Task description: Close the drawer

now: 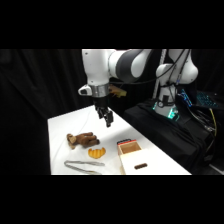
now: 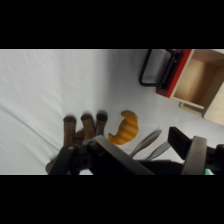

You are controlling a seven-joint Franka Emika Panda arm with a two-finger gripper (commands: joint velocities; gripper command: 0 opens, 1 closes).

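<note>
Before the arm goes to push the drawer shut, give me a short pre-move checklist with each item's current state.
1. Drawer open, brown inside showing: ok, needs closing.
2. Pincer clear of the drawer, hanging above the table: ok.
3. Pincer carrying nothing: ok.
4. Plush toy, croissant and tongs lie beside the drawer, not against its front: ok.
5. Handle visible on the front: ok.
6. Drawer inside empty: ok.
</note>
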